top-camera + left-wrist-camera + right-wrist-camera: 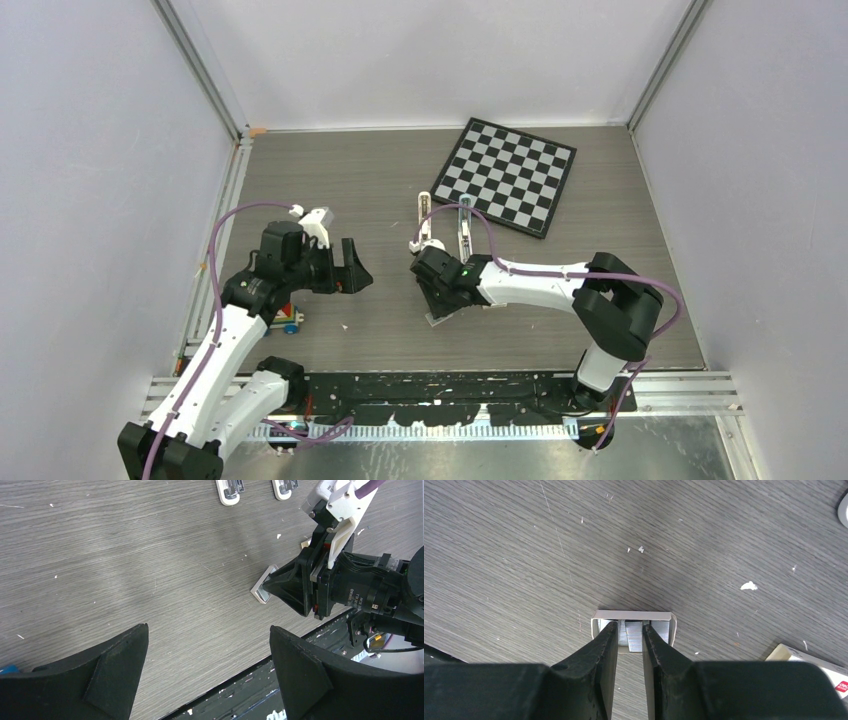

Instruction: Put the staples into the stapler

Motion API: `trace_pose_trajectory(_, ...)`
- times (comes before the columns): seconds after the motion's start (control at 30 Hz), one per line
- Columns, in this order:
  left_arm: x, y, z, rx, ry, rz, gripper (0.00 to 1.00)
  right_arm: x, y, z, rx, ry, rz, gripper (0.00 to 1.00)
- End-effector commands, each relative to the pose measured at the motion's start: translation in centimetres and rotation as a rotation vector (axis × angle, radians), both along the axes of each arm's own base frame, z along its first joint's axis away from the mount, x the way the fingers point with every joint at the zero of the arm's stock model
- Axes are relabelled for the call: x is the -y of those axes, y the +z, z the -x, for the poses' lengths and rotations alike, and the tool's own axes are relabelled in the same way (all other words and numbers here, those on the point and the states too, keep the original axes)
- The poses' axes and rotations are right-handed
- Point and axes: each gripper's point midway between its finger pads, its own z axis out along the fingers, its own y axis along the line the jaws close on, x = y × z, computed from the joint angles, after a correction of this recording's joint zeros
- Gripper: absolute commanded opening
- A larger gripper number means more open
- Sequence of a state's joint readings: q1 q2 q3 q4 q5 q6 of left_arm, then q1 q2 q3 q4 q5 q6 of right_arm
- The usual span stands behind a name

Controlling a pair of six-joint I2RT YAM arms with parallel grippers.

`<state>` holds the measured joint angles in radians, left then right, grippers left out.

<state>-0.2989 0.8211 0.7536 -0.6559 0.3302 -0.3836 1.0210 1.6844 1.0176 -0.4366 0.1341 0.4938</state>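
The right end effector (630, 627) was closed to a narrow gap on a block of staples (634, 637), its tips down inside the open tray (634, 614) on the desk (524, 555). More staples lay just outside one finger. The stapler (464, 226) lay well beyond the tips. The left end effector (208, 630) hung wide open, empty. A shallow pinch could let the block snap or slip on lifting, and a tip catching the wall could drag the tray along.

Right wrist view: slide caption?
Right gripper fingertips inside the open white box, straddling the staples.
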Motion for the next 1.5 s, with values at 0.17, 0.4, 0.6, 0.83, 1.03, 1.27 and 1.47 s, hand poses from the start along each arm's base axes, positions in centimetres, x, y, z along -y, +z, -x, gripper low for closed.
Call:
trace_pose_trajectory(0.17,-0.12,0.17,0.02,0.024,-0.01,-0.01,0.92,-0.88,1.05,-0.56,0.04,0.015,-0.006,0.29)
trace_pose_trajectory(0.4,-0.1,0.14,0.01,0.024,-0.011,-0.011,0.92,-0.49,0.83,-0.48,0.05,0.015,0.019,0.29)
trace_pose_trajectory(0.6,-0.12,0.13,0.0,0.024,-0.011,-0.011,0.92,-0.64,1.32,-0.75,0.063,0.011,0.014,0.26)
trace_pose_trajectory(0.83,-0.12,0.15,0.0,0.024,-0.01,-0.011,0.92,-0.66,1.33,-0.85,0.064,0.019,0.023,0.26)
trace_pose_trajectory(1.03,-0.11,0.14,0.0,0.024,-0.012,-0.011,0.92,-0.57,0.88,-0.69,0.053,0.022,0.034,0.26)
trace_pose_trajectory(1.27,-0.1,0.14,0.01,0.023,-0.011,-0.01,0.92,-0.46,0.54,-0.71,0.051,0.023,0.051,0.26)
trace_pose_trajectory(1.47,-0.1,0.13,0.01,0.023,-0.012,-0.01,0.92,-0.21,0.62,-0.89,0.062,0.019,0.069,0.26)
